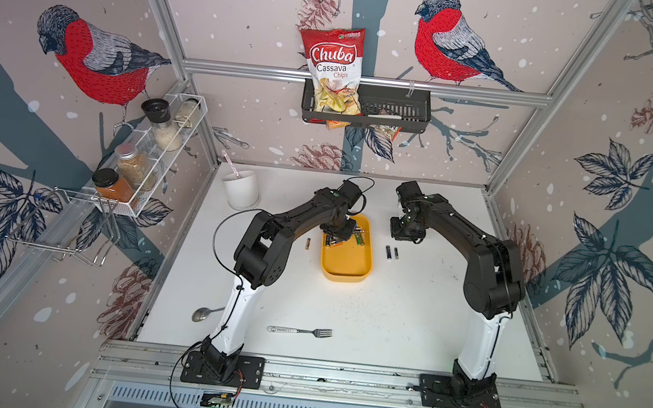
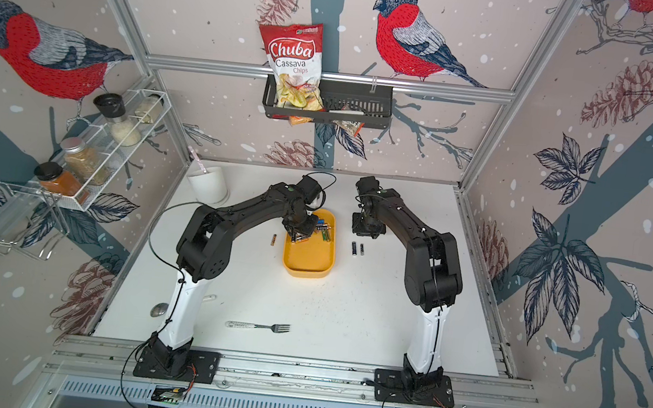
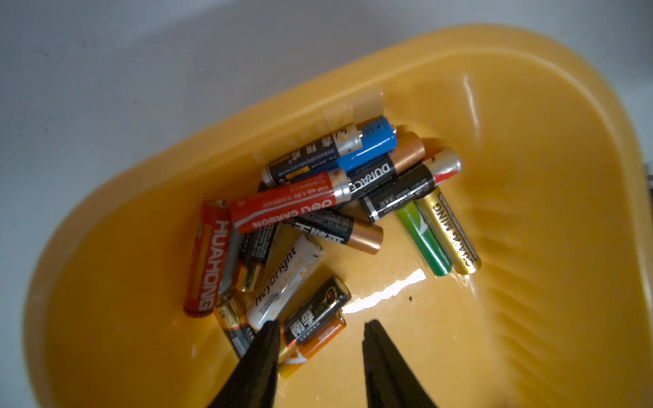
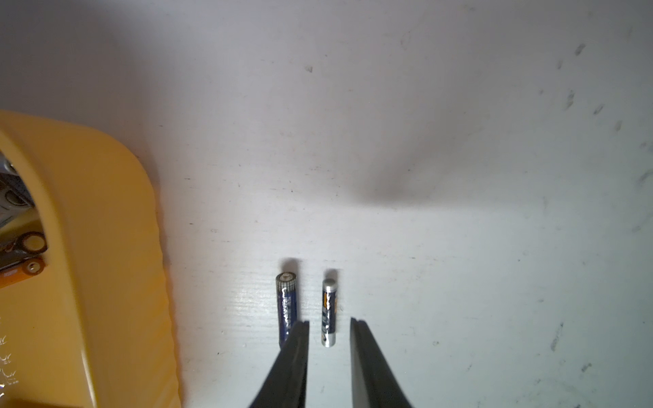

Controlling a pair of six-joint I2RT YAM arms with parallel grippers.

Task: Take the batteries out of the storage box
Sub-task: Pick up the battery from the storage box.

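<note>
Storage box (image 3: pixel 530 141): glossy yellow plastic, rounded corners, smooth bottom. Inside it, batteries (image 3: pixel 282 208) in a loose pile, cylinders w/ shiny printed wraps. Left gripper (image 3: pixel 319 328): fingers apart over the box, a black battery (image 3: pixel 318 307) just beside one finger. Right gripper (image 4: pixel 329 323): fingers apart above the matt white table (image 4: pixel 424 141), 2 slim batteries (image 4: pixel 287 303) lying parallel near its tips.

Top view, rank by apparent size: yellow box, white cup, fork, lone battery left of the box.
In a top view, largest to smallest:
1. yellow box
2. white cup, by area covered
3. fork, longer than the cup is wide but thin, so this pair depends on the measure
4. lone battery, clearly smallest
</note>
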